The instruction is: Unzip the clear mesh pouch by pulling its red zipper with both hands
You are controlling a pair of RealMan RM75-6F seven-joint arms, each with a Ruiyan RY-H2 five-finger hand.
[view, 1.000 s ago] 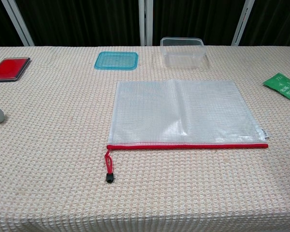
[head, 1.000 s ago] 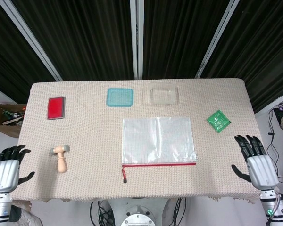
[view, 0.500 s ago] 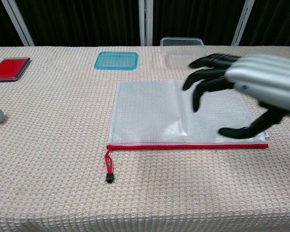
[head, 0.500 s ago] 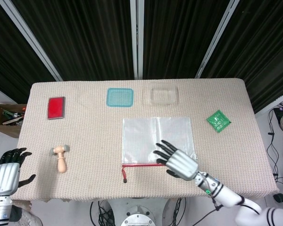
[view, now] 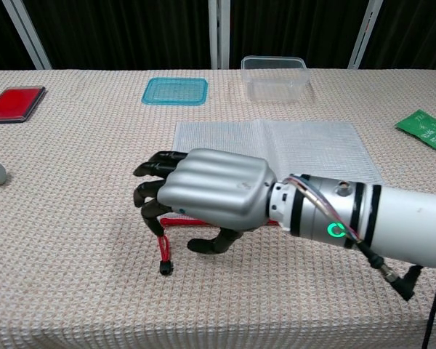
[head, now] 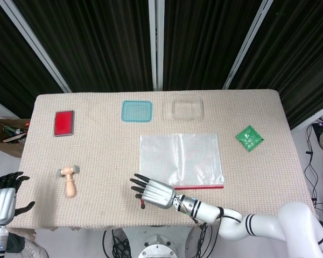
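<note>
- The pouch (head: 181,159) lies flat at the table's (head: 97,156) centre, its red zipper (head: 202,186) along the 6 o'clock edge, closed as far as it shows.
- The right hand (head: 153,192) hovers over the pouch's 7 o'clock corner, palm down, fingers (view: 151,169) spread and pointing toward 9 o'clock, holding nothing.
- The zipper's red pull cord (view: 162,251) hangs out below those fingers; whether they touch it, I cannot tell.
- The left hand (head: 2,200) sits off the table's 8 o'clock corner, fingers apart, empty.
- A toy hammer (head: 69,181) lies at 9 o'clock of the pouch.
- At 10 o'clock: a red pad (head: 64,122); at 12 o'clock: a blue lid (head: 137,111), a clear box (head: 187,108).
- A green packet (head: 249,137) lies at 2 o'clock.
</note>
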